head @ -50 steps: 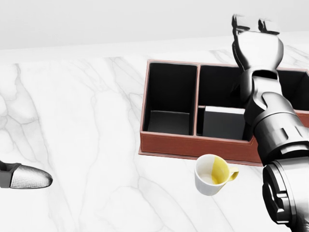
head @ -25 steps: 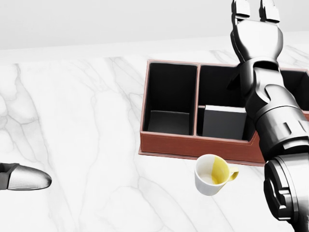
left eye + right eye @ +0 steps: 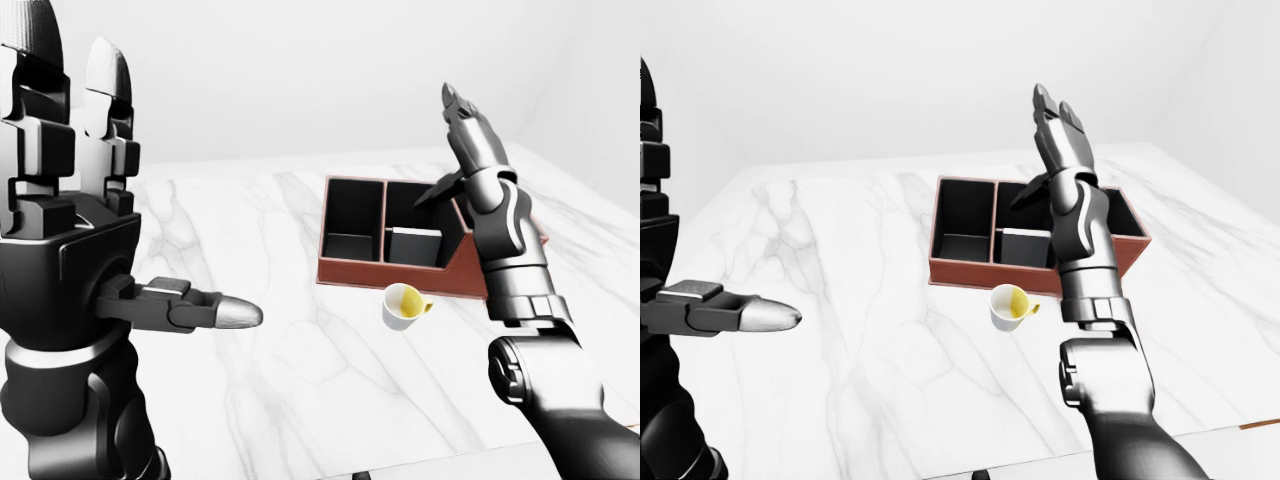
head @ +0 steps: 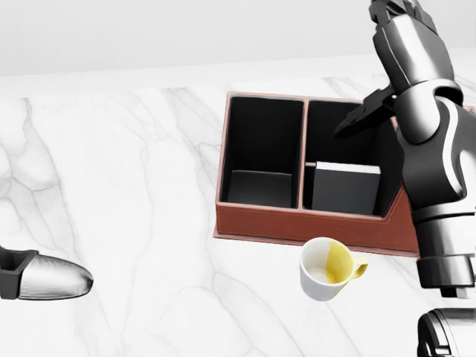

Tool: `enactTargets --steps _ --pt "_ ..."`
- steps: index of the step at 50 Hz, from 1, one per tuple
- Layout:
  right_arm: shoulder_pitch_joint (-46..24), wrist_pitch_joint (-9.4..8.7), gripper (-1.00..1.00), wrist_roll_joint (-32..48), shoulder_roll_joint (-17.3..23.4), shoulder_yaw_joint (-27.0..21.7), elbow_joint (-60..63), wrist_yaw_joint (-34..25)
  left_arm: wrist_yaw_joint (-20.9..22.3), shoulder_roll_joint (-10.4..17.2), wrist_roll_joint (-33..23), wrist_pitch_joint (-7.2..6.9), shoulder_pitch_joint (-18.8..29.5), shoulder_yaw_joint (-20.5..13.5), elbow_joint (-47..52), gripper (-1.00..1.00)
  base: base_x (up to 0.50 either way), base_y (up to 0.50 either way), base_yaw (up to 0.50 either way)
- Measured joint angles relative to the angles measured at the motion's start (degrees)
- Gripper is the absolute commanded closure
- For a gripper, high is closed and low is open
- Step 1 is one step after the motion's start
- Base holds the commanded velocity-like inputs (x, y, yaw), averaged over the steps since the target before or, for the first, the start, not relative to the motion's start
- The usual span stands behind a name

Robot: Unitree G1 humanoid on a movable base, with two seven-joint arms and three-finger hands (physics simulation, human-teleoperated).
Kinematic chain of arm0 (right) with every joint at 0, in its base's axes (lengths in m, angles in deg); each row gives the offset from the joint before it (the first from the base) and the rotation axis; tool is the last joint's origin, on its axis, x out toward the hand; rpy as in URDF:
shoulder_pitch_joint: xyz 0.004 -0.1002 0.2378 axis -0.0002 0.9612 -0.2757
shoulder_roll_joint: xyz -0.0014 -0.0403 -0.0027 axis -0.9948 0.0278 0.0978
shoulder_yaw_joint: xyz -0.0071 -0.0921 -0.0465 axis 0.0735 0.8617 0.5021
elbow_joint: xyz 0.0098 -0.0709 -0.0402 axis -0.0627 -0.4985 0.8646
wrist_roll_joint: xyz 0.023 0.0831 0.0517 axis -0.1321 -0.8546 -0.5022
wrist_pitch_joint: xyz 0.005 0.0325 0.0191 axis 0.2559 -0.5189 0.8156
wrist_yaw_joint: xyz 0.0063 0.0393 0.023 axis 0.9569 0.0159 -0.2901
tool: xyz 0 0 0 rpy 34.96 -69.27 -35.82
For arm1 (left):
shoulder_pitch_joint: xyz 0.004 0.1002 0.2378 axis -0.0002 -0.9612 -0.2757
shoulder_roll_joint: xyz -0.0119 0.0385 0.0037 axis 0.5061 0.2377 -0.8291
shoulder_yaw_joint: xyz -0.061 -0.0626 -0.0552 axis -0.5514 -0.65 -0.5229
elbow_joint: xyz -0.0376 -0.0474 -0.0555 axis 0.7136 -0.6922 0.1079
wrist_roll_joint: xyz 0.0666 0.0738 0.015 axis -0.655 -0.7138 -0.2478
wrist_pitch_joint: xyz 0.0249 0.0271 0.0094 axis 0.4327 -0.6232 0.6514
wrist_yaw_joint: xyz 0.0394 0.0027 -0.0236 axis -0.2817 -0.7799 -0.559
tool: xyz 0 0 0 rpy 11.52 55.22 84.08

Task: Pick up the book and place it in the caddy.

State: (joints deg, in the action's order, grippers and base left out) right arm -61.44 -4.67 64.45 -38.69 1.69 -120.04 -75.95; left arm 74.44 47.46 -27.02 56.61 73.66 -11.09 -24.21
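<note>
One book (image 4: 346, 187) stands in the middle compartment of the single brown caddy (image 4: 260, 220), which sits toward the marble table's (image 4: 134, 193) far right corner. The right hand (image 3: 1060, 135), fingers extended and empty, is raised above the caddy; the book lies directly below it, its long axis apparently running left-right. The left hand (image 3: 70, 200), open too, stands well apart at left. One yellow-lined cup (image 4: 327, 269) sits just beside the caddy's near wall.

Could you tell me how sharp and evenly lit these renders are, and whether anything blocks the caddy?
Head view: crisp, flat lighting, only faint shadow under the mug; the right hand and forearm hide the caddy's right end. Left-eye view: the raised left hand fills the left side, equally sharp.
</note>
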Motion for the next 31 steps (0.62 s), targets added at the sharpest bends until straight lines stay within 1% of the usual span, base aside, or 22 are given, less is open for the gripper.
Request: enactTargets --steps 5,10,16,20,22,24,31 --pt "7.49 0.00 -1.00 -4.69 -0.99 -1.47 17.06 -7.81 -0.84 -0.33 0.27 0.00 0.55 0.41 1.65 -1.00 0.00 0.00 0.00" --pt "14.11 0.00 -1.00 -8.95 -2.13 -2.68 33.98 -13.41 -1.57 -0.60 0.67 0.00 0.80 0.69 3.71 -1.00 0.00 0.00 0.00" --pt "20.55 0.00 -1.00 -14.16 -3.35 -4.44 51.60 -17.41 -2.14 -0.84 1.76 0.00 0.70 0.26 6.71 -1.00 0.00 0.00 0.00" --pt "24.04 0.00 -1.00 -18.18 -3.81 -6.06 61.43 -18.46 -3.46 -0.16 4.26 0.00 0.13 -0.25 8.32 -1.00 0.00 0.00 0.00" --pt "25.75 0.00 -1.00 -20.41 -4.04 -7.02 65.98 -18.70 -4.98 0.90 6.63 0.00 -0.58 -0.47 8.91 -1.00 0.00 0.00 0.00" --pt "27.48 0.00 -1.00 -22.62 -4.21 -7.92 70.09 -18.71 -7.22 2.53 9.77 0.00 -1.52 -0.62 9.40 -1.00 0.00 0.00 0.00" --pt "32.75 0.00 -1.00 -30.37 -5.08 -10.99 81.03 -17.48 -16.43 10.15 21.21 0.00 -6.40 -0.16 10.51 -1.00 0.00 0.00 0.00"
